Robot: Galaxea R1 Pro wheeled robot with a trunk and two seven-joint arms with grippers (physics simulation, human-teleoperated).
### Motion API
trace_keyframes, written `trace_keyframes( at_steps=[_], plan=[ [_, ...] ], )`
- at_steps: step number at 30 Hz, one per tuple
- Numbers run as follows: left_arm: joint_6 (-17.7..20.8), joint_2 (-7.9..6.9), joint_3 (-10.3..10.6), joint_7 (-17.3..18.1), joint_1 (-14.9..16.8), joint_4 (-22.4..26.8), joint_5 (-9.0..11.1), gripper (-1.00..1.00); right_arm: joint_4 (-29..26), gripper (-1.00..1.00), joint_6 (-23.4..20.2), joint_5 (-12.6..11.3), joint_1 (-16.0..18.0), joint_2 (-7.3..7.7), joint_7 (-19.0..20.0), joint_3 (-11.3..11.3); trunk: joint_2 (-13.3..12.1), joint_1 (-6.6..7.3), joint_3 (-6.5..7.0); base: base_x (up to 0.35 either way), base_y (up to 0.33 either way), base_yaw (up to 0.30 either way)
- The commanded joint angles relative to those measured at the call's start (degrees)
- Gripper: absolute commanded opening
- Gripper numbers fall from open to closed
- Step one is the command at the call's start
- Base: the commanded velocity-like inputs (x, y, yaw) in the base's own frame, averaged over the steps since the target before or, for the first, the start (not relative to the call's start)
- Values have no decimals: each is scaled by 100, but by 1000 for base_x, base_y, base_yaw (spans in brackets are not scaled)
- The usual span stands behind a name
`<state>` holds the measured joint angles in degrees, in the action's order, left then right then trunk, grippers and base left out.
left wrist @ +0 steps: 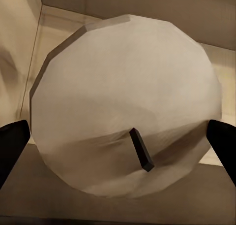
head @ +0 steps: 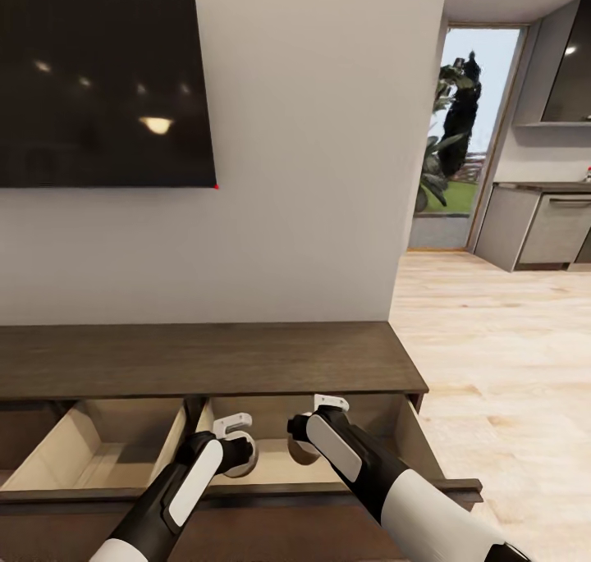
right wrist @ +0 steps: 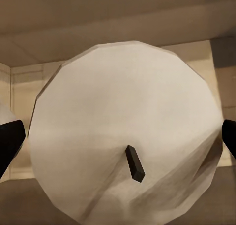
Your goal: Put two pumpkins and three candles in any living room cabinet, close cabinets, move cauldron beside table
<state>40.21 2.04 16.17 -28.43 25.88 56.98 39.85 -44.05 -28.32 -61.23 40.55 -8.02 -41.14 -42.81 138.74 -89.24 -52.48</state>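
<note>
Candles [left wrist: 123, 107] sit clamped in my left gripper [head: 234, 447] and right gripper [head: 305, 431]; I'd lower them into the cabinet [head: 205, 357] drawer before releasing.

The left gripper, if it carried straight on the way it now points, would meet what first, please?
The candle between the left gripper's fingers comes first in that line; past it lies the pale floor of the open drawer in the cabinet. How far below cannot be told.
</note>
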Motion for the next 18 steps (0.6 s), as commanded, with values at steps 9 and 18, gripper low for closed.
trace_keyframes(
  at_steps=[9,18],
  plan=[
    [-19,-10,9,-66,2,15,51,-100,-6,-100,28,-46,7,3,-34,-17,3,1,-6,0,0,0],
    [7,24,-15,-68,227,-130,109,-100,-5,-100,37,-26,6,8,-34,-17,3,1,-6,0,0,0]
  ],
)
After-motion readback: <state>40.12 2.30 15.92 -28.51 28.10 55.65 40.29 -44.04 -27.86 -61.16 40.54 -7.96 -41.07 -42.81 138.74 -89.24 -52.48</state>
